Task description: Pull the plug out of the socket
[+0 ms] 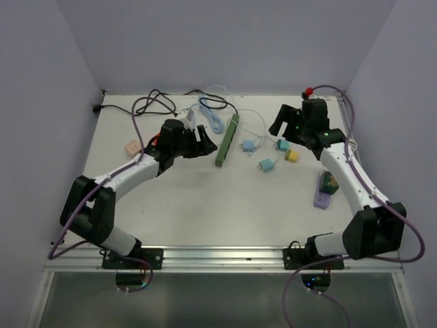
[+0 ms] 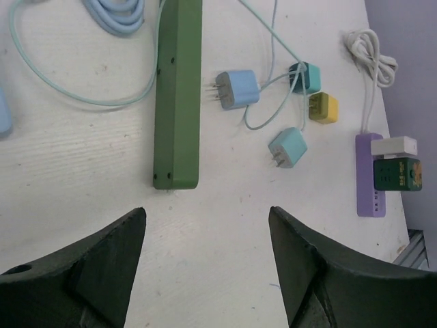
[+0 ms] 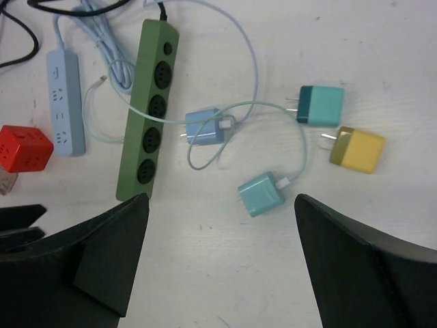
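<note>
A purple power strip (image 1: 322, 197) lies at the right of the table, with a dark green plug (image 1: 330, 182) seated in it. In the left wrist view the strip (image 2: 369, 195) carries the green plug (image 2: 397, 173) and a white plug (image 2: 394, 145). A long green power strip (image 1: 227, 140) lies mid-table with all visible sockets empty. My left gripper (image 1: 202, 142) is open and empty just left of it. My right gripper (image 1: 281, 124) is open and empty above the loose adapters, well back from the purple strip.
Loose adapters lie between the strips: blue (image 3: 205, 127), teal (image 3: 261, 193), dark teal (image 3: 321, 104) and yellow (image 3: 357, 149), some linked by a thin cable. A light blue strip (image 3: 65, 102), a red cube (image 3: 24, 147), a pink cube (image 1: 131, 147) and black cables (image 1: 157, 102) sit at the left.
</note>
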Tool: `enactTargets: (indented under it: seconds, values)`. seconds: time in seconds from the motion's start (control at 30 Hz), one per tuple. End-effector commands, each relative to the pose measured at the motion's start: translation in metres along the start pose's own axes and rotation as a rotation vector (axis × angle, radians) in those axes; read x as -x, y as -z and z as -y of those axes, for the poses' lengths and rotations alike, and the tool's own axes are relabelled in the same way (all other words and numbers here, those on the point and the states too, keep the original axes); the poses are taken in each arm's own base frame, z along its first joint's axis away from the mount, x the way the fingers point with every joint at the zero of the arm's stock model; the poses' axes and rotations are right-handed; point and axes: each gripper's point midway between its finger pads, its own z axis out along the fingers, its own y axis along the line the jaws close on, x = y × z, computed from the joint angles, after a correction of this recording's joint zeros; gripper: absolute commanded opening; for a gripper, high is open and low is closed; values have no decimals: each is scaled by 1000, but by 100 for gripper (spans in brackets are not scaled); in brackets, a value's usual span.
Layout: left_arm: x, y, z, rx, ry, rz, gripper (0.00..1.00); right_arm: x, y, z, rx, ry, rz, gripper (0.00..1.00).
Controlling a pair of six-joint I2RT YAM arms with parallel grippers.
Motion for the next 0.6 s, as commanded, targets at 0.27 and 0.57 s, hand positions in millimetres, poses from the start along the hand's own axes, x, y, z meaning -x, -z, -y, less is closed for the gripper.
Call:
enactTargets:
  seconds: [0.27,0.57]
  values:
    - [73,147,42,47,-321,273,86,1,79,115,-442,73,201,99]
    - [49,160,17,100,-403,338,99,-14,100,186,-733,6,187,99]
